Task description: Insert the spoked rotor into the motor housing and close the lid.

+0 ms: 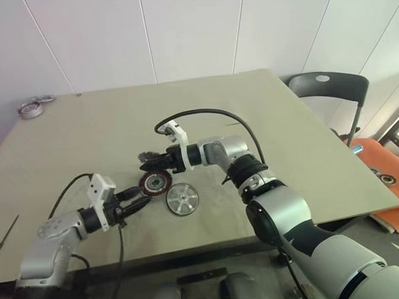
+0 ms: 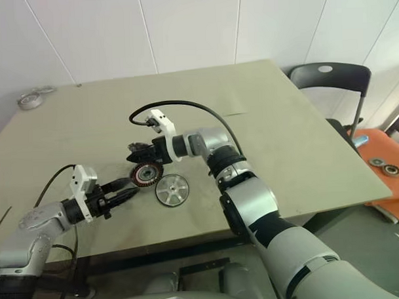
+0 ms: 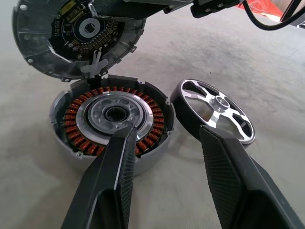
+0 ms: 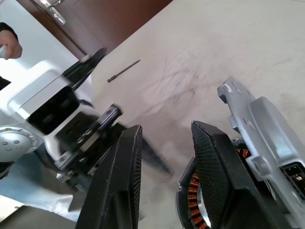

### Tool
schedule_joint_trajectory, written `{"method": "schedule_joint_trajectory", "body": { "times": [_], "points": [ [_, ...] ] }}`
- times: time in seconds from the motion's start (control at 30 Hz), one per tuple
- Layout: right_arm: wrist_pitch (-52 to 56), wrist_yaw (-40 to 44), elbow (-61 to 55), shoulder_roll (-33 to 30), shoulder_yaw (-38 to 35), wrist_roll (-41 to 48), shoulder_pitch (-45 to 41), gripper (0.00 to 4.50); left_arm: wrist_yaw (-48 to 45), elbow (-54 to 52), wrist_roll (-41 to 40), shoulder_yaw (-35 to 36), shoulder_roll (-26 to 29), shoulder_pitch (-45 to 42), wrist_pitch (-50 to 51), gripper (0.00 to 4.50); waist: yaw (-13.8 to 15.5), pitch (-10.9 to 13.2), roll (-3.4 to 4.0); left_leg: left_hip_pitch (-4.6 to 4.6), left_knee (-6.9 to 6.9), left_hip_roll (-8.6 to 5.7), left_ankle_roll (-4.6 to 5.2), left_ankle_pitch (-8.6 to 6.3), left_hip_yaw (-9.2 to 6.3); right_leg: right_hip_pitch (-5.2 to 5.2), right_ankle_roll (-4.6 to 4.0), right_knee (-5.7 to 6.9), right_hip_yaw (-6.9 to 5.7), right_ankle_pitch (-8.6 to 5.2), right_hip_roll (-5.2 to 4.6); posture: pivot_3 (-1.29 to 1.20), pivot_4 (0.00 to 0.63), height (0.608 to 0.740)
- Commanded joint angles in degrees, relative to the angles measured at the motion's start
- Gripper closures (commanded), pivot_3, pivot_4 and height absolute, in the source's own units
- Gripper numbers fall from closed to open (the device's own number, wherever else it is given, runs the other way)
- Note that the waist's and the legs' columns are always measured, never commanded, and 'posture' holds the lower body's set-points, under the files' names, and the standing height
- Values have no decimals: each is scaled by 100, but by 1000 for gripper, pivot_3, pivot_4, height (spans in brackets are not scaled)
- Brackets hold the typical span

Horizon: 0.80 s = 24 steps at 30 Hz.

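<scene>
The motor housing (image 3: 113, 119) sits open on the table (image 1: 284, 133), its hinged lid (image 3: 76, 36) propped up by the right gripper (image 1: 146, 166), whose grip I cannot tell. The spoked rotor (image 3: 217, 112) lies just right of it. The left gripper (image 3: 164, 157), fingers apart and empty, hovers near both; a low approach could knock the rotor away or scrape the windings.

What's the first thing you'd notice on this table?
The open motor housing, with its ring of orange copper windings, sits mid-table. Its lid is tipped up behind it, at the right gripper. The shiny spoked rotor lies flat beside the housing, and the left gripper points at both, open.
</scene>
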Motion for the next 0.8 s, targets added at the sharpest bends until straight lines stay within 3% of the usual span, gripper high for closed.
{"method": "schedule_joint_trajectory", "body": {
  "times": [0.03,0.33,0.8],
  "points": [
    [-73,50,-160,-10,5,27,-98,2796,146,360,199,25,-108,-366,-339,2237,-3,-1,0,3,0,0,0,0,0,3,0,0,0,0,1,0,0,740],
    [-98,8,-169,-59,5,6,-58,2796,250,1128,536,-112,-417,-938,-820,2237,-4,-3,-4,-7,-4,0,-1,1,3,-7,0,-3,3,0,-1,0,0,740],
    [-127,-149,-143,-65,-39,19,-9,2796,358,1474,885,-571,-929,-1248,-1022,2237,-3,-5,-6,-6,0,-1,-1,1,3,-5,1,0,4,1,-3,0,0,740]
  ]
}}
